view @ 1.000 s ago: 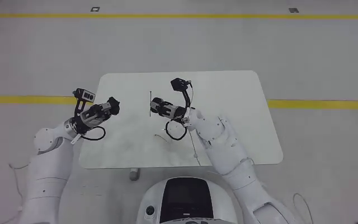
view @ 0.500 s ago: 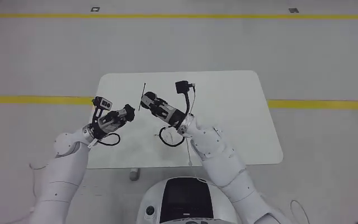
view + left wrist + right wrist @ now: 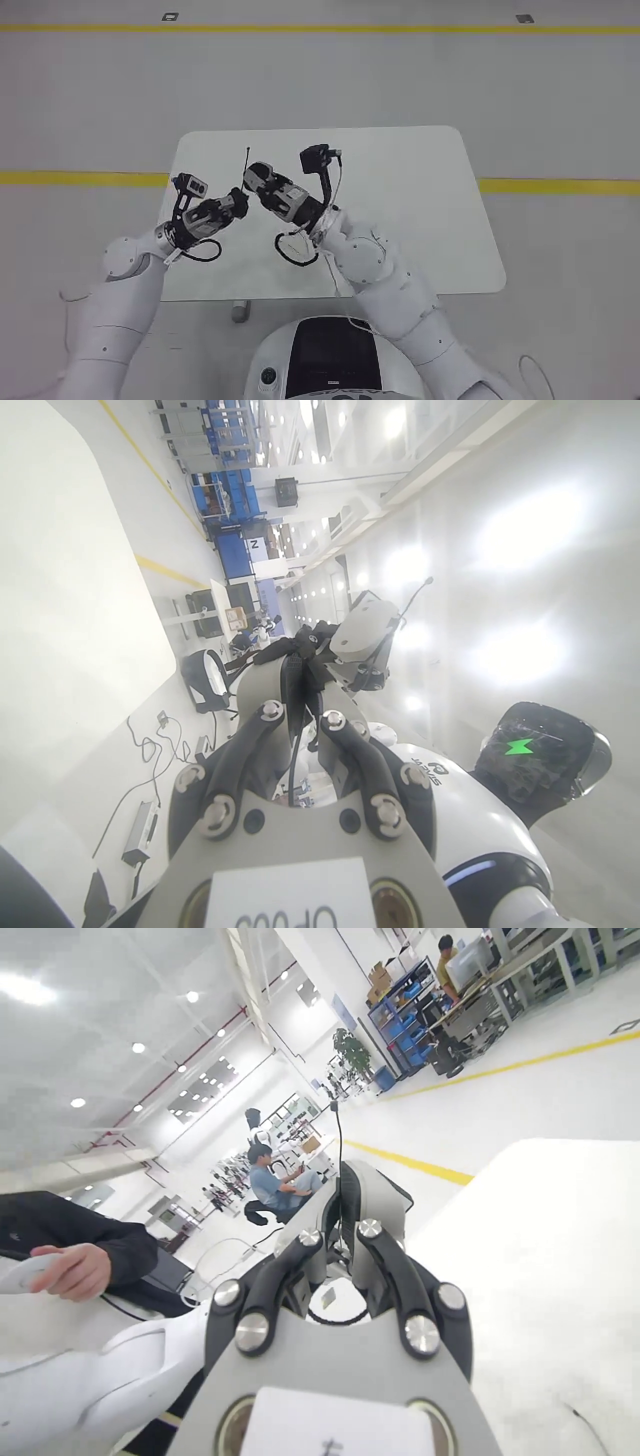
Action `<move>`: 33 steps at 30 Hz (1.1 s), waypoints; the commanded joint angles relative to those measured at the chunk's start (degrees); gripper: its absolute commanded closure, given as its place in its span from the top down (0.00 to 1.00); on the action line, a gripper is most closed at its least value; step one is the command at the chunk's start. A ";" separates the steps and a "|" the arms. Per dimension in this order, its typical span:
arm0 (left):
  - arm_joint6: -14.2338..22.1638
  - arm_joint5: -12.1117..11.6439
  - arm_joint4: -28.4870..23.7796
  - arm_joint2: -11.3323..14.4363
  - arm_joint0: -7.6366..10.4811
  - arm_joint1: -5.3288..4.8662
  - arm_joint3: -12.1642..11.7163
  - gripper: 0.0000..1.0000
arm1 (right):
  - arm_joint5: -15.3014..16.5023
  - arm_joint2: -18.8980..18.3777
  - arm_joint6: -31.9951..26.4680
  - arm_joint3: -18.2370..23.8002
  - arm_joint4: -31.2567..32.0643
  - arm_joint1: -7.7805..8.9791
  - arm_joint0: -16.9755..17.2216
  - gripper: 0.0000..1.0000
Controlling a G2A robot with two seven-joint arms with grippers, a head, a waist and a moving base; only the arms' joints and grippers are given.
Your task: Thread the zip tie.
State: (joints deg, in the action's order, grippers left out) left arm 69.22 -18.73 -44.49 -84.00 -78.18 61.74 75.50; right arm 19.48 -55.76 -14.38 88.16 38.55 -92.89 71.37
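Note:
The zip tie (image 3: 248,160) is a thin black strip with its head at the top end. My right gripper (image 3: 250,180) is shut on it above the left part of the white table (image 3: 400,200). In the right wrist view the zip tie (image 3: 339,1153) rises from the right gripper (image 3: 341,1200). My left gripper (image 3: 240,201) sits just below and left of it, nearly touching. Seen from the left wrist, the left gripper (image 3: 300,655) is shut. The right gripper (image 3: 390,630) and the zip tie (image 3: 415,600) lie just beyond it. I cannot tell whether the tie's lower end is held.
A black cable loop (image 3: 295,248) hangs from the right forearm over the table's near middle. The table's left edge (image 3: 175,190) lies under the left arm. The right half of the table top is bare.
The left arm swung right toward the table's middle. The right gripper carried the zip tie left and a little farther back. The two grippers now almost meet.

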 commanded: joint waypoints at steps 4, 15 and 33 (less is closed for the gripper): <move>-0.54 0.06 -0.45 0.05 -0.34 -0.10 0.26 0.00 | 0.00 2.43 6.00 -1.17 6.55 0.81 -0.83 0.00; -0.91 0.39 -0.84 0.15 -0.51 -0.36 0.59 0.00 | -0.07 3.49 9.96 -1.91 11.27 1.58 -1.73 0.00; -1.01 0.45 -1.03 0.17 -0.47 -0.41 0.63 0.00 | -1.96 4.80 12.55 -1.45 21.36 2.30 -1.64 0.00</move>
State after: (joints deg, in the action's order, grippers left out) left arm 68.22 -18.27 -45.52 -83.83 -78.65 61.33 76.12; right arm 17.52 -50.98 -1.84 86.75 59.86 -90.60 69.76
